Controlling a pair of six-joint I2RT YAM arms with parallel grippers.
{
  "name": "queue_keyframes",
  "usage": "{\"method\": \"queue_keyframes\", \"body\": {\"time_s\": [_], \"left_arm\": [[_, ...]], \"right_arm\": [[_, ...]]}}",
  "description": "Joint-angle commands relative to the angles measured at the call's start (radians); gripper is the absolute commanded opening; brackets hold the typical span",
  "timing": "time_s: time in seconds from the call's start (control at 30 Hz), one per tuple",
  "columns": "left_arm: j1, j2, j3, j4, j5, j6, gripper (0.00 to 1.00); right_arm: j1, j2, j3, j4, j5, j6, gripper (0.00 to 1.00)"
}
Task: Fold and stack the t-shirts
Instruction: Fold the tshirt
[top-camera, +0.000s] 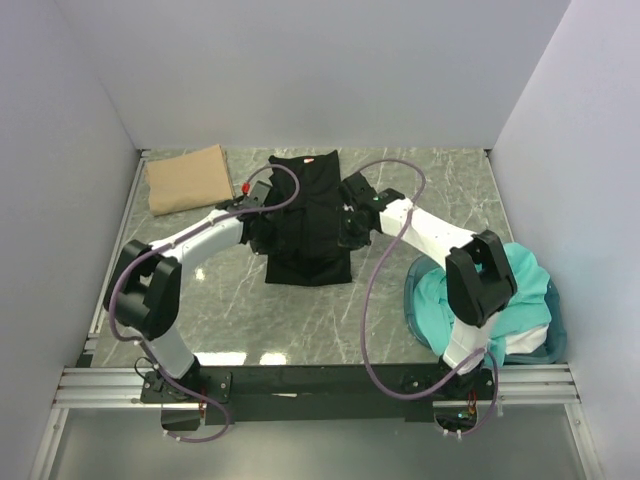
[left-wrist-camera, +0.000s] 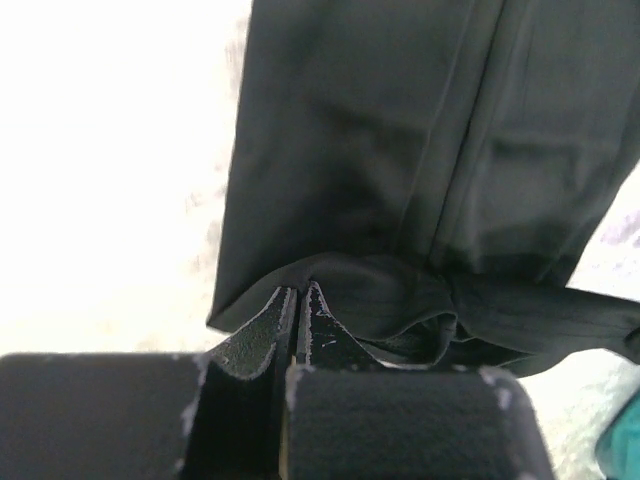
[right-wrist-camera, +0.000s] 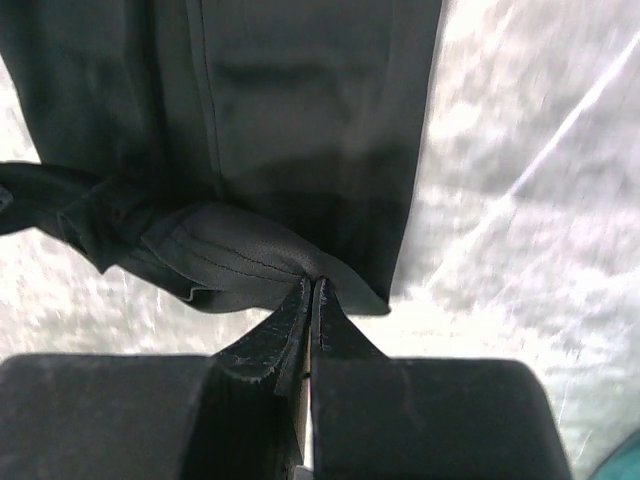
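**Current state.** The black shirt (top-camera: 305, 225) lies flat at the centre of the worktop (top-camera: 200, 300). It is already narrowed to a strip with the sleeves turned in. Its long axis runs from the near edge toward the far wall.

**Tools.** The left tool (left-wrist-camera: 300, 298) is clenched on the shirt's left long edge and pinches a small raised fold of cloth. The right tool (right-wrist-camera: 312, 290) is clenched on the right long edge in the same way. In the top view both grips sit near the near end, directly opposite each other. In both wrist views a bunched ridge of cloth runs across the strip between the two grips.

**Governing relation.** Each tool holds its own side, so neither arm must reach across. The shirt lies between the tools. From each grip, most of the strip extends toward the far wall and only a short part toward the arm bases.

**Probable step.** A cross fold along the long axis. Both tools would need to travel together and level, or the halves will skew.

**Other items.** The tan shirt (top-camera: 188, 178) lies folded at the far left, well apart. Teal shirts (top-camera: 450, 300) are heaped in the tub (top-camera: 556, 335) at the near right.
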Motion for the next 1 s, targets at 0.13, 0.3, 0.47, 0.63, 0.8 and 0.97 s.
{"method": "queue_keyframes", "body": {"time_s": [0.13,0.3,0.47,0.63,0.8,0.97], "left_arm": [[0.084,0.099,0.139,0.042,0.044,0.093,0.01],[0.116,0.178,0.232,0.047,0.062,0.113,0.00],[0.164,0.232,0.298,0.051,0.071,0.130,0.00],[0.195,0.284,0.357,0.076,0.093,0.171,0.01],[0.204,0.347,0.425,0.091,0.165,0.222,0.00],[0.207,0.387,0.470,0.074,0.167,0.246,0.00]], "right_arm": [[-0.068,0.139,0.215,-0.054,-0.018,-0.075,0.00],[-0.105,0.220,0.329,-0.083,-0.029,-0.103,0.00],[-0.142,0.312,0.459,-0.118,-0.049,-0.124,0.00],[-0.159,0.379,0.545,-0.129,-0.063,-0.140,0.00],[-0.174,0.421,0.591,-0.134,-0.069,-0.149,0.00],[-0.185,0.449,0.627,-0.138,-0.075,-0.156,0.00]]}}
